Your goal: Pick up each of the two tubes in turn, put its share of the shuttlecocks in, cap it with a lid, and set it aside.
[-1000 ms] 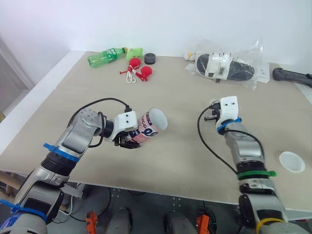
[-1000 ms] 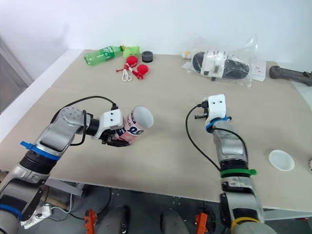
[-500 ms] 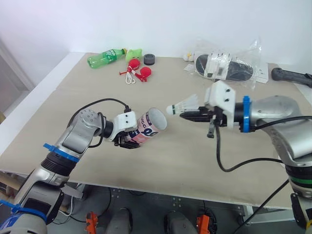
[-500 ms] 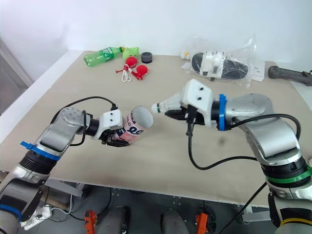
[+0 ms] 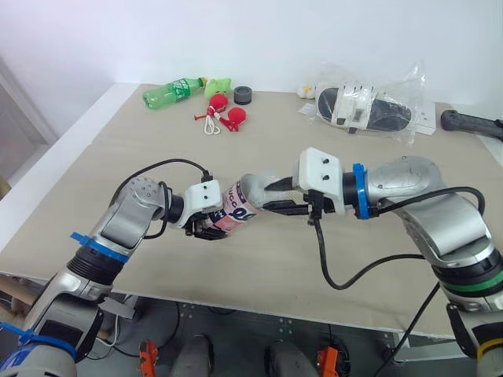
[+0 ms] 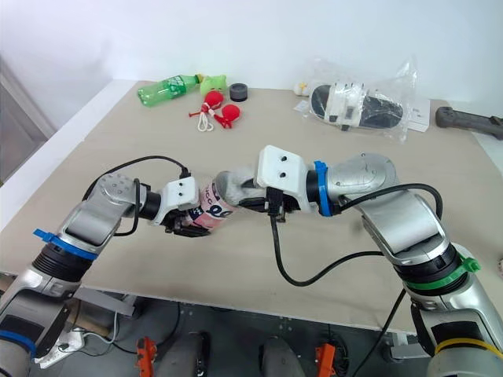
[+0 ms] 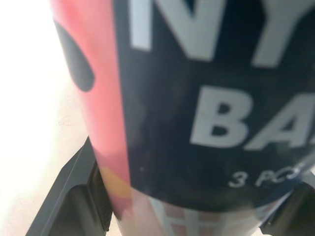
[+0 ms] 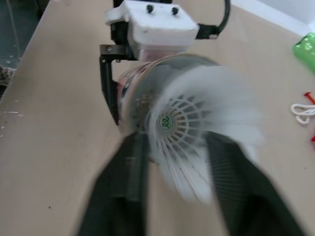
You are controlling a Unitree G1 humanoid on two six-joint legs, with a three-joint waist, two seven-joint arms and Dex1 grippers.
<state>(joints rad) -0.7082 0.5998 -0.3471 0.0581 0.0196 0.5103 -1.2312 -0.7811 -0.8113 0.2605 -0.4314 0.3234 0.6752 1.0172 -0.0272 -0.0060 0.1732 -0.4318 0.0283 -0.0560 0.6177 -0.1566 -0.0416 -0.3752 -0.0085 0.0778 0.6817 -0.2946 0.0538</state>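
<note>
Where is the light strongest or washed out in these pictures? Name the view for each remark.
Left wrist view: the table beside the tube is washed out to near white. Left eye view: even light, with glints on the plastic bag. Right wrist view: the white shuttlecock stands out bright.

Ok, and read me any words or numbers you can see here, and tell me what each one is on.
"NY": big white letters on the tube, cut off at the edge.
"BA": white letters lower on the tube, also cut off.
"3 PC": small print below, rest cut off.
Round green sticker on the shuttlecock: digits too blurred.
Green bottle label: too small to read.
</note>
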